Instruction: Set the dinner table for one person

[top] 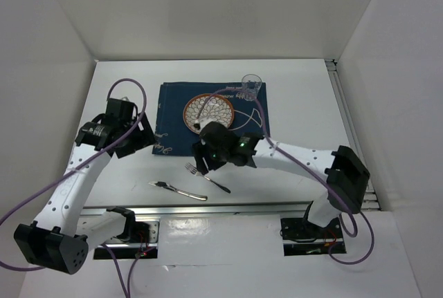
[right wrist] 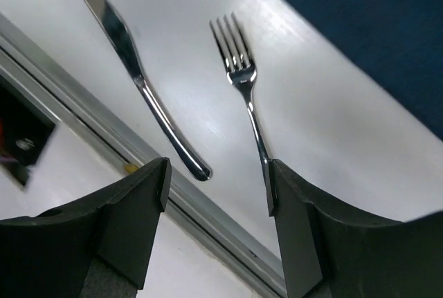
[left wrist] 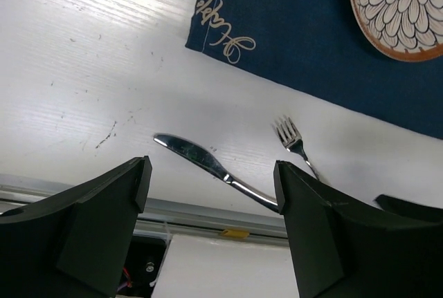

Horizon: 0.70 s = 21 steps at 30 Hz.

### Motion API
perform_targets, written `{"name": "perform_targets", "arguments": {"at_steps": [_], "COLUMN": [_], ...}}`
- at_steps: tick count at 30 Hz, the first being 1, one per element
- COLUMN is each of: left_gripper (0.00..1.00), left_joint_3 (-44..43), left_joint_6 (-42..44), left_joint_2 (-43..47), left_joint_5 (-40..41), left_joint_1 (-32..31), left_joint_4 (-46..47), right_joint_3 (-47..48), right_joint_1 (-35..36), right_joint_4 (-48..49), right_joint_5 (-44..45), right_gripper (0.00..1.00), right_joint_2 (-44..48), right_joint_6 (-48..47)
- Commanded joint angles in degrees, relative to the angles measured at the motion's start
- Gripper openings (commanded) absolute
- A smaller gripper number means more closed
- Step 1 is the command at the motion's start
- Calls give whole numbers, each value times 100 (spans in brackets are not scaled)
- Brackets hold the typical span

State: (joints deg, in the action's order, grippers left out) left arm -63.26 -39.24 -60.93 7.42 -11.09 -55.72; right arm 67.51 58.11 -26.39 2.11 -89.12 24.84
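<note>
The white dinner table (top: pixel 304 104) carries a navy placemat (top: pixel 173 104) with a patterned plate (top: pixel 209 111) and a clear glass (top: pixel 251 85) at its far right corner. A fork (top: pixel 206 177) and a knife (top: pixel 178 191) lie on bare table near the front edge. My right gripper (top: pixel 203 157) is open and empty just above the fork; in the right wrist view the fork (right wrist: pixel 242 84) runs under the right finger and the knife (right wrist: pixel 138 77) lies to its left. My left gripper (top: pixel 138 139) is open and empty, left of the placemat; its view shows the knife (left wrist: pixel 208 163) and fork (left wrist: pixel 294 142).
A metal rail (top: pixel 228 209) runs along the table's front edge, just beyond the knife. White walls enclose the table on three sides. Purple cables loop over both arms, one crossing the placemat near the glass.
</note>
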Motion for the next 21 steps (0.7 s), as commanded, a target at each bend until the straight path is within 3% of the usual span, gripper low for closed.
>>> {"name": "perform_targets", "arguments": {"at_steps": [1,11,14,18,21], "left_gripper": [89,90,90,90,90], "left_joint_3": [-186,-511,-511,-459,-695], "left_joint_6": [-390,-444,-444,-444,-392], "left_joint_2": [204,309,362,362,362], "left_joint_5": [356,603,603,550,489], "left_joint_1": [-16,-16,-16,-16,-16], "left_joint_4": [-88,-290,-290,-290,-290], "right_joint_3": [158,342,290,158,158], "right_joint_1": [359,482,482,482,535], "right_joint_4": [-340,116,178,257,257], "right_joint_5": [527,501,553,554,554], "right_gripper": [68,71,67,51,28], "right_joint_2": [-525,-1590,-1757,-1968,-1969], "right_joint_6": [-638,-1095,-1095,-1043,-1043]}}
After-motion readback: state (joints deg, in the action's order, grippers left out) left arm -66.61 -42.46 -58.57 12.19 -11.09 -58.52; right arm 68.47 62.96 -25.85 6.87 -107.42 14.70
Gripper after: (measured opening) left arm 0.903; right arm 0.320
